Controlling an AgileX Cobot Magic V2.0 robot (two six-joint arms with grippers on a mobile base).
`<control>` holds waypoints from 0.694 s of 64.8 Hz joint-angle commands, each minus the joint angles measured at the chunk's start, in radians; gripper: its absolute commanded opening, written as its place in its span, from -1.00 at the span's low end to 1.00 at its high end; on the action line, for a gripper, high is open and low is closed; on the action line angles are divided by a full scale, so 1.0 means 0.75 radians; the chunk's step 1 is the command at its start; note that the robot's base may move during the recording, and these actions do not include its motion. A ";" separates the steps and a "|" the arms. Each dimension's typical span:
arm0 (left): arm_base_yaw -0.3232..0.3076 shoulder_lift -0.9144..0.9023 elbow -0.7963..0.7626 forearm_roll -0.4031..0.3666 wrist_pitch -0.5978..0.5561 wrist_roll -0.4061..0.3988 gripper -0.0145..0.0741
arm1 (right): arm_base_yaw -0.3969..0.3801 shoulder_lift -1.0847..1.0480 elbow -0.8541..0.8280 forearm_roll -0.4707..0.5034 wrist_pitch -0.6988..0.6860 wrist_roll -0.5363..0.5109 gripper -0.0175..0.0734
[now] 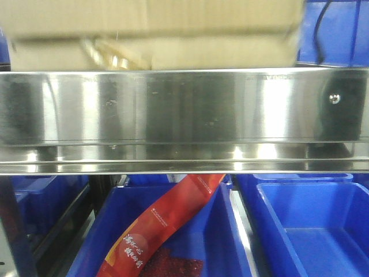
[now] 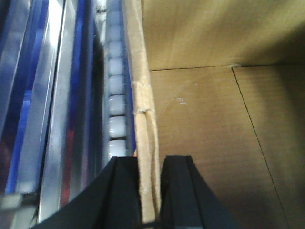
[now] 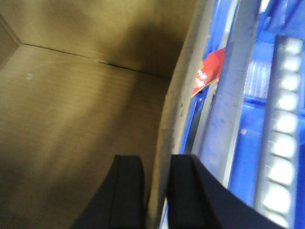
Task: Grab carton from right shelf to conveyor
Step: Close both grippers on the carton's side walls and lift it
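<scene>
2-handedly clamping opposite carton (image 1: 155,26) walls between jaws of left gripper (image 2: 150,164) and right gripper (image 3: 156,162); next, presumably lifting clear of shelf (image 1: 184,107) rail.

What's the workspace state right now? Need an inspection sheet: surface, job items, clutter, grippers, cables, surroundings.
Surface: shelf, shiny steel front rail with one screw; white rollers run alongside the carton.
Job's things: carton above the rail, blurred; conveyor not in view.
Clutter: red packet leaning in one of the blue bins below.
Grippers: left gripper and right gripper each straddle a carton side wall, one finger inside, one outside; both look clamped.
Cables: black cable top right, behind the shelf.
Surroundings: more blue bins under and behind the shelf.
</scene>
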 commanded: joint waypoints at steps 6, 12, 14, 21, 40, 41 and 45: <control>-0.093 -0.138 -0.019 0.108 -0.018 0.000 -0.72 | -0.001 -0.189 0.010 0.002 -0.030 -0.023 -0.76; -0.156 -0.181 -0.002 0.163 -0.018 -0.028 -0.72 | -0.001 -0.278 0.078 0.002 -0.030 -0.023 -0.76; -0.177 -0.200 0.017 0.166 -0.018 -0.037 -0.72 | -0.001 -0.304 0.106 0.002 -0.030 -0.023 -0.76; -0.242 -0.271 0.099 0.170 -0.018 -0.065 -0.72 | 0.021 -0.413 0.262 0.002 -0.030 -0.023 -0.76; -0.385 -0.532 0.488 0.181 -0.018 -0.151 -0.72 | 0.189 -0.727 0.776 0.002 -0.237 -0.016 -0.76; -0.389 -0.543 0.506 0.181 -0.018 -0.159 -0.72 | 0.192 -0.740 0.793 0.002 -0.244 -0.016 -0.76; -0.398 -0.585 0.571 0.181 -0.018 -0.175 -0.72 | 0.195 -0.786 0.846 0.002 -0.274 -0.016 -0.76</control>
